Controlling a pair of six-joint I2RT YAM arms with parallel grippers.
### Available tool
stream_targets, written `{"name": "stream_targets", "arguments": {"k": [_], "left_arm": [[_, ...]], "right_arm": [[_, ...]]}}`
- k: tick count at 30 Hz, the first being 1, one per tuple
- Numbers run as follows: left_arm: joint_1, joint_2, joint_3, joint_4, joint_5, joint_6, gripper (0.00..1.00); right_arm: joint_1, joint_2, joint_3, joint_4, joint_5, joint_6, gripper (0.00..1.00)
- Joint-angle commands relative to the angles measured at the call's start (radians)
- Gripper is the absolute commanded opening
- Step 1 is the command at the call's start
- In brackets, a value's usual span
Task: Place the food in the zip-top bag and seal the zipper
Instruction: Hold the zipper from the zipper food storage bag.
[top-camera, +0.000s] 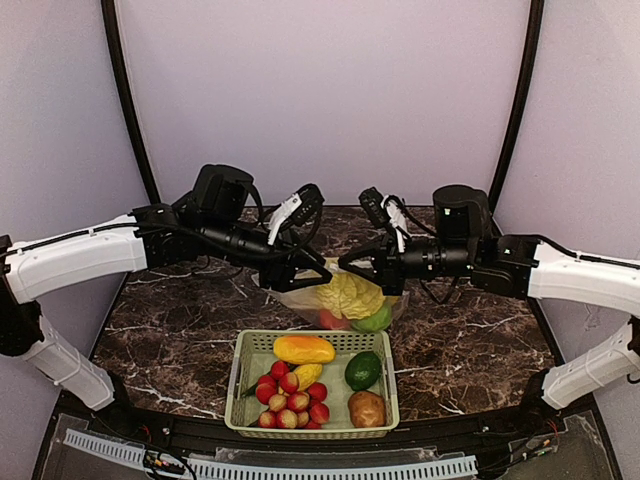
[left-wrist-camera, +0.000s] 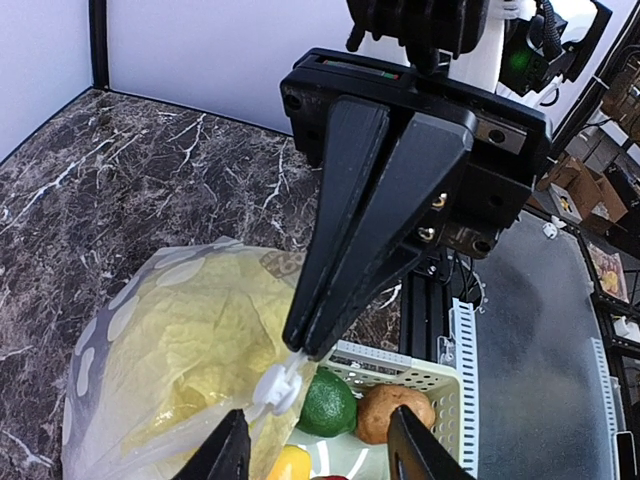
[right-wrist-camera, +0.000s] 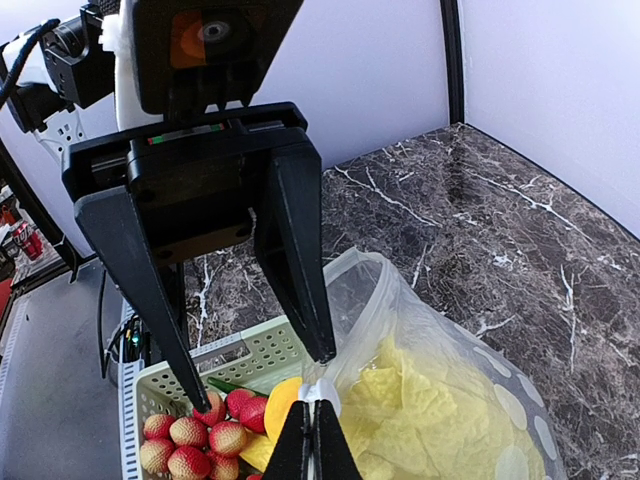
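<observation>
The zip-top bag (top-camera: 303, 297) hangs between both arms above the table. Inside it are the pale cabbage (top-camera: 350, 293), a red pepper (top-camera: 330, 320) and a green apple (top-camera: 376, 320). My right gripper (right-wrist-camera: 312, 442) is shut on the bag's mouth edge, right beside the white slider (right-wrist-camera: 325, 392) of the zipper. My left gripper (left-wrist-camera: 320, 450) is open, its fingers standing either side of that slider (left-wrist-camera: 274, 386) without touching it. In the left wrist view the right gripper (left-wrist-camera: 303, 346) pinches the bag's corner tab. The bag mouth (right-wrist-camera: 385, 275) gapes open behind the slider.
The pale green basket (top-camera: 240, 392) sits in front of the bag near the front edge. It holds a mango (top-camera: 303, 349), an avocado (top-camera: 363, 370), a potato (top-camera: 366, 408) and several small red fruits (top-camera: 290, 400). Dark marble tabletop (top-camera: 170, 330) lies on either side.
</observation>
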Motion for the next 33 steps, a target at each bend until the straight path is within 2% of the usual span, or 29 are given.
{"name": "stream_targets", "arguments": {"k": [1,7,22,26,33], "left_arm": [[-0.007,0.000,0.026,-0.012,-0.022,0.057,0.46],[-0.008,0.012,0.030,0.004,-0.043,0.091,0.44],[-0.011,0.073,0.064,0.012,-0.037,0.142,0.32],[-0.010,0.076,0.065,0.014,-0.037,0.144,0.27],[-0.011,0.077,0.070,0.008,-0.031,0.157,0.08]], "right_arm": [[0.002,-0.026,-0.006,0.067,-0.011,0.012,0.00],[0.001,-0.026,-0.006,0.070,-0.014,0.014,0.00],[-0.001,-0.023,-0.007,0.069,-0.019,0.016,0.00],[-0.001,-0.022,-0.006,0.068,-0.018,0.016,0.00],[-0.001,-0.018,-0.006,0.068,-0.006,0.017,0.00]]}}
